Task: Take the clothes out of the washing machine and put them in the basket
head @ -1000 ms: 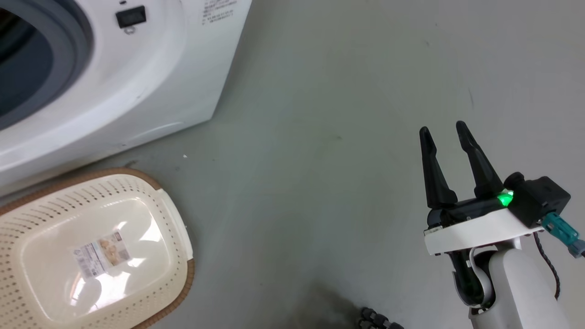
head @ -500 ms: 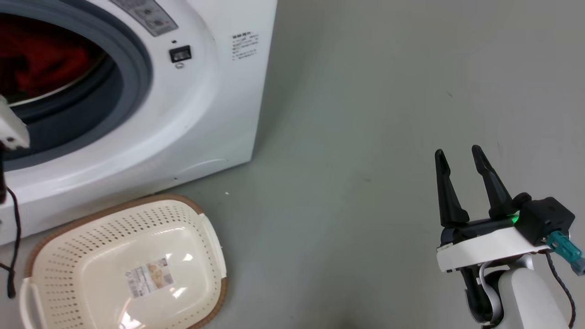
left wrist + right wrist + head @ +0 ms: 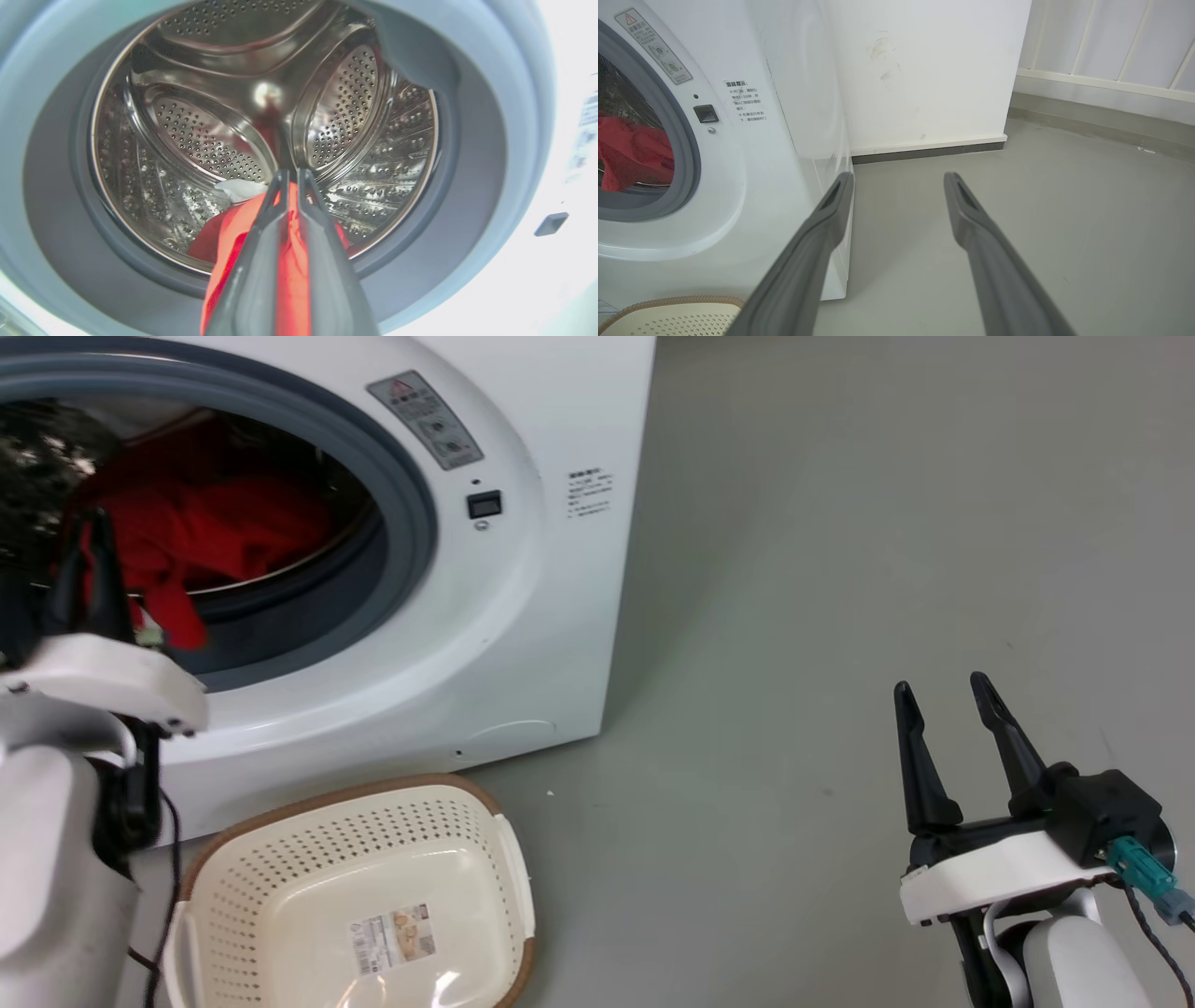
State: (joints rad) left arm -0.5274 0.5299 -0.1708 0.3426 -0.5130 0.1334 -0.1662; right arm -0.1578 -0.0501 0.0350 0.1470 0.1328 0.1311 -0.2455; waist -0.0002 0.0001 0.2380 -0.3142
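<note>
At the porthole of the washing machine, the left tool is pinched nearly shut on a fold of the clothes. Red fabric shows between its fingers and trails down across the grey rubber seal. The grip looks set for drawing the garment out over the lip. A white patch lies just behind the red, low in the steel drum, so more laundry seems to wait there. The basket sits on the floor just below the porthole, holding only its paper label, well placed for a short drop. The right tool hangs well off to the side, fingers spread with nothing between them, likely kept out of the way. The floor is smooth grey, and a white wall with a dark skirting stands behind the machine.
</note>
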